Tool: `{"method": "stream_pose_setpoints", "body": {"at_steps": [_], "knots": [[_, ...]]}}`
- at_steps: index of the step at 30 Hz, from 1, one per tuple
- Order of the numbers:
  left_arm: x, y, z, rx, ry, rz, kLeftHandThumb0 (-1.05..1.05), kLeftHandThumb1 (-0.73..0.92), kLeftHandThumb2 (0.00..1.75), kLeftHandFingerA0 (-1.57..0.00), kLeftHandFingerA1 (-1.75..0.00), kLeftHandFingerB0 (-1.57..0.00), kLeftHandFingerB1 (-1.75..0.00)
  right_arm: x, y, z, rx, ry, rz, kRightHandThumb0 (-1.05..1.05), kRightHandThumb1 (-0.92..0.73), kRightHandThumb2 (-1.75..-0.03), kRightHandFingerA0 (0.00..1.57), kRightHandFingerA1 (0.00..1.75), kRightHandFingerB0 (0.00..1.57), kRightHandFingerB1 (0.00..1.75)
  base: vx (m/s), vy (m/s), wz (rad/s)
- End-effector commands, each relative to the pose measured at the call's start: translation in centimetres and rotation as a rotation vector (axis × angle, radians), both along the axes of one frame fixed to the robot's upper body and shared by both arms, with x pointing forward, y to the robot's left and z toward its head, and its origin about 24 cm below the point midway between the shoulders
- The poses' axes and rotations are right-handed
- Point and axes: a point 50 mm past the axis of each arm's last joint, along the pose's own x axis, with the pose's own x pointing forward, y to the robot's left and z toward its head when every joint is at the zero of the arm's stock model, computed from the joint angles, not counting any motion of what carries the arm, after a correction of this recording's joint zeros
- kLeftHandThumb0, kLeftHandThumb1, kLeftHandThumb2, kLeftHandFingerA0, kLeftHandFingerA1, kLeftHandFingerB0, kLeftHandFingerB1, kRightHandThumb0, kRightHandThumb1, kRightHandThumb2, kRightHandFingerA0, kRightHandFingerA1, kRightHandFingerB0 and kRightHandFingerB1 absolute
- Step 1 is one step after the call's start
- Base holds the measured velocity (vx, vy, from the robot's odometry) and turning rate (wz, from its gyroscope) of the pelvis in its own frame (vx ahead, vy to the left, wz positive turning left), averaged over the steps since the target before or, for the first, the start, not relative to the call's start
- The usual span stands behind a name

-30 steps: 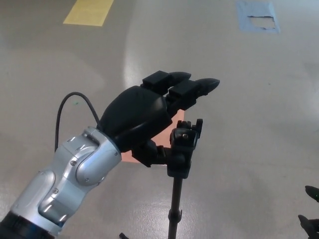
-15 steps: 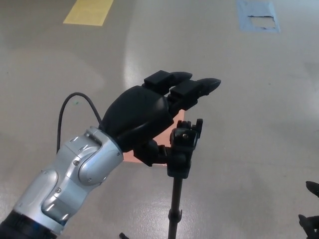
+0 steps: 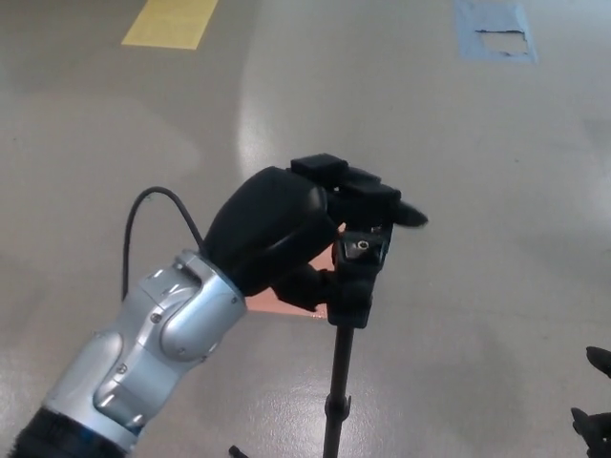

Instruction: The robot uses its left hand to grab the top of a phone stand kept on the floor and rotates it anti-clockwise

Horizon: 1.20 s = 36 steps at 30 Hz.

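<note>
The black phone stand (image 3: 360, 260) rises from the floor on a thin pole (image 3: 336, 382), its clamp head near the picture's centre. My left hand (image 3: 286, 229) is wrapped over that head: the fingers (image 3: 380, 198) curl down across its top and the thumb presses its left side, so the hand is shut on it. The stand's feet are out of the picture but for the tip of one at the bottom edge. Only a dark sliver of my right hand (image 3: 594, 425) shows at the bottom right edge, well away from the stand.
Grey polished floor all around. A yellow tape patch (image 3: 172, 21) lies at the top left and a blue one (image 3: 492, 31) at the top right. A salmon patch (image 3: 286, 303) on the floor is mostly hidden under my left hand.
My left hand's fingers, held out straight above the stand before, have curled down onto its head, and the hand has shifted slightly right and lower. The stand's head now looks turned.
</note>
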Motion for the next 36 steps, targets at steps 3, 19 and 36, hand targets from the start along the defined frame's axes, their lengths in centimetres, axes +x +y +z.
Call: {"method": "stream_pose_setpoints", "body": {"at_steps": [3, 19, 36], "knots": [[-0.3, 0.3, 0.0, -0.160, 0.128, -0.060, 0.08, 0.61, 0.59, -0.81, -0.45, -0.98, -0.56, 0.0, -0.7, 0.0, 0.002, 0.026, -0.023, -0.35, -0.78, -0.63, 0.72, 0.48, 0.13, 0.28, 0.00, 0.000, 0.00], [0.1, 0.6, -0.3, -0.180, 0.171, -0.066, 0.07, 0.62, 0.59, -0.83, -0.45, -0.94, -0.54, 0.7, -0.6, 0.4, -0.003, 0.034, -0.018, -0.37, -0.79, -0.63, 0.73, 0.48, 0.13, 0.29, 0.00, 0.000, 0.00], [1.4, 1.4, -1.0, -0.365, 0.489, -0.085, 0.00, 0.70, 0.61, -0.82, -0.47, -0.86, -0.50, 1.2, -0.7, 0.8, -0.001, 0.043, -0.015, -0.31, -0.60, -1.00, 0.63, 0.67, 0.02, 0.44, 0.00, 0.000, 0.00]]}}
